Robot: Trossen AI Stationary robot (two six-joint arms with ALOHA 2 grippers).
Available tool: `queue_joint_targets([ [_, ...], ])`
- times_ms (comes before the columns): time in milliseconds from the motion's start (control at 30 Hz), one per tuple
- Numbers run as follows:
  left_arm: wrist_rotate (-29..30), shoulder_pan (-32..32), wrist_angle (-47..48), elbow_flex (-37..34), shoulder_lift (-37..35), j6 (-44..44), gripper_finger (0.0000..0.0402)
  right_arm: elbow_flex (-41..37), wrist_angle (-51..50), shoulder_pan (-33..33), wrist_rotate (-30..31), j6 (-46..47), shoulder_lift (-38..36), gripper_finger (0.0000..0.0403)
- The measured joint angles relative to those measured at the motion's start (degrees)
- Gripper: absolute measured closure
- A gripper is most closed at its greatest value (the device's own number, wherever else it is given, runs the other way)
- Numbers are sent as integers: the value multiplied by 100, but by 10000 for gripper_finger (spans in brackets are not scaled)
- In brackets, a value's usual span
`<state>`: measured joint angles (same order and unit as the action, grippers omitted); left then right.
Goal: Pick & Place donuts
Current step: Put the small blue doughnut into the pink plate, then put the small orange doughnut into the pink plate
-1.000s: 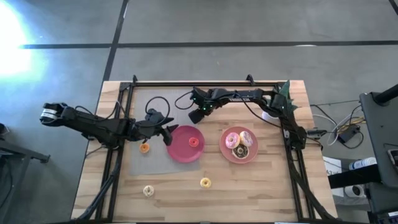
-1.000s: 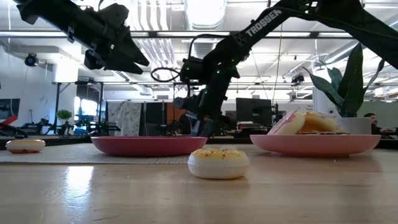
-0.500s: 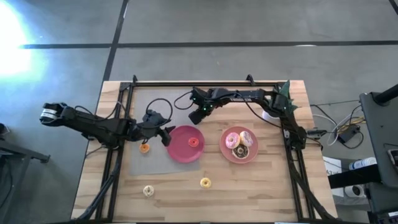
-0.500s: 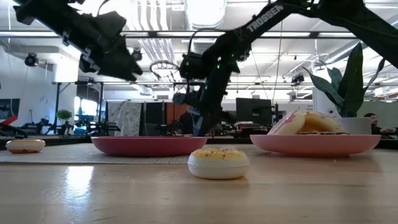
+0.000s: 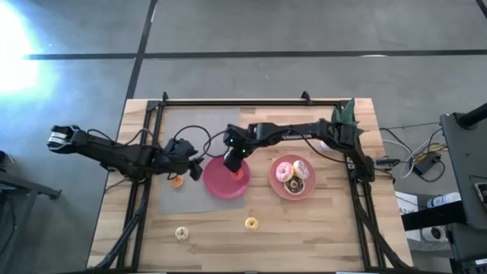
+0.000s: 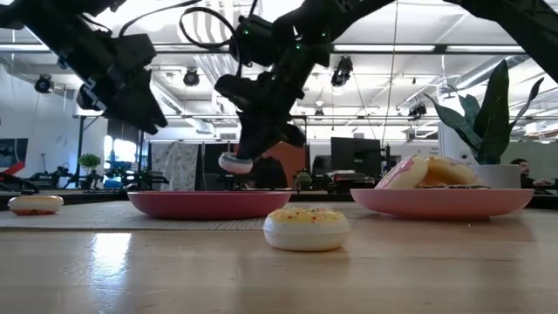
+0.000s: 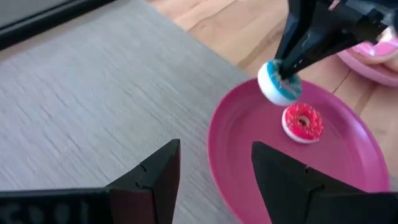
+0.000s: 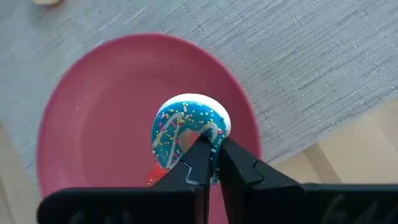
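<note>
- You are working over the wooden table (image 5: 304, 228), w/ a grey mat (image 5: 183, 129) covering its left-rear part; the red plate (image 5: 217, 183) is sitting almost wholly on the mat, the pink plate (image 5: 275, 183) just to its right on bare wood.
- Your right gripper (image 8: 210, 163) is hanging above the red plate, fingers pinched narrow on the rim of the blue donut (image 8: 186, 134). In the low view the blue donut (image 6: 234, 163) is riding clear above the plate surface, not touching it.
- Key relation: plate is lying directly below the held donut, so the coming move looks like a straight lower-and-release, no sideways travel needed. Donut is hanging tilted, frosted face toward the wrist cam, ring axis nearer upright than level; I judge it may land on edge and roll if you let go high.
- The red donut (image 7: 303, 122) is already lying flat on the red plate, just beside the drop line. Risk: blue one landing on it or knocking it.
- The pink plate is holding three larger donuts, incl. a pink-frosted one (image 5: 284, 171) and a dark one (image 5: 293, 185), packed touching.
- Your left gripper (image 7: 214, 177) is waiting over the mat just left of the red plate, fingers partly open, holding nothing. The right arm is clearly the nearer one for this place.
- Still loose: orange donut (image 5: 176, 181) on the mat near the left gripper; yellow donut (image 5: 251, 223) and cream donut (image 5: 181, 233) on bare wood at the front.
</note>
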<state>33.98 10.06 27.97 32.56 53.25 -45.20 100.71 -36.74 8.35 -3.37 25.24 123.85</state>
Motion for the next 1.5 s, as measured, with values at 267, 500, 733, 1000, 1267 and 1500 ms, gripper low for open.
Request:
queue_joint_targets([
  [267,17,367,151,0,4,-288,229,-41,65,-5,-126,30,234,353],
  [500,66,612,135,0,7,-471,229,-17,97,-76,-308,305,415,273],
  [733,66,851,-97,0,7,-371,229,-7,-13,-137,224,-121,330,235],
  [1000,262,613,-2431,-427,402,1424,229,22,41,-186,206,-9,330,209],
  [1267,-230,-190,-5064,-1369,1157,1429,229,22,62,-185,201,144,277,204],
  [1500,-886,-598,-5476,-1154,2284,1625,229,22,86,-184,189,179,199,204],
])
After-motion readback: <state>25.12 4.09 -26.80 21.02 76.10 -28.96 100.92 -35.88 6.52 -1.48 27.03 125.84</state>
